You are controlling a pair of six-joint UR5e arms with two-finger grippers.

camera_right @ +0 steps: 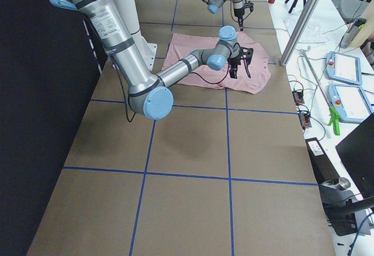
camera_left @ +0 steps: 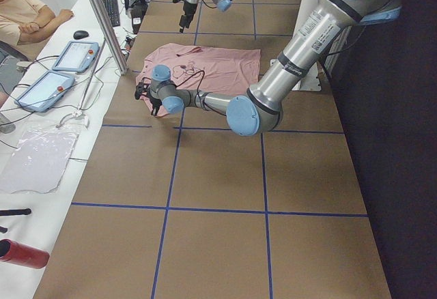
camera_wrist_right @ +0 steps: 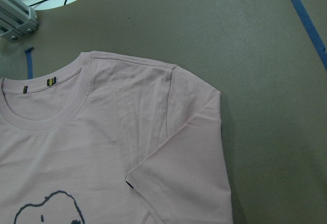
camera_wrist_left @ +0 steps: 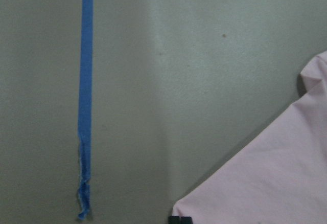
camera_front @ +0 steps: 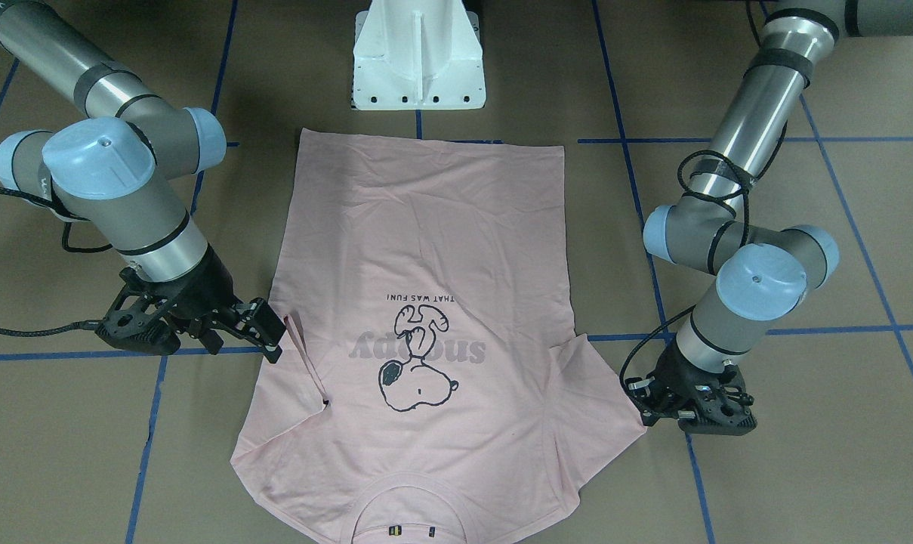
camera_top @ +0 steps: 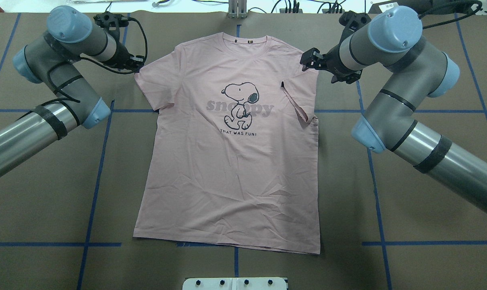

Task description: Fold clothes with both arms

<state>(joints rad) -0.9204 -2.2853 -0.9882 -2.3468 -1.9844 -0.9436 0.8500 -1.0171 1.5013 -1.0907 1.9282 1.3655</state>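
T-shirt (camera_top: 227, 169) flat, left tool (camera_front: 639, 403) at sleeve (camera_front: 599, 389), right tool (camera_front: 269, 332) near folded sleeve (camera_front: 305, 363)

Brown table (camera_top: 46, 181) — blue tape grid (camera_top: 46, 244), pink T-shirt (camera_top: 227, 173) spread flat.

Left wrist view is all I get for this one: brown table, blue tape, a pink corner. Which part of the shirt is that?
Observer: The left sleeve, lying flat and spread out. The left gripper is at its outer tip.
Operator: And the other sleeve?
Observer: The right sleeve is folded inward over the front of the shirt.
Operator: Where is the right gripper?
Observer: The right gripper is open, at the shirt's right shoulder edge, just beyond that fold.
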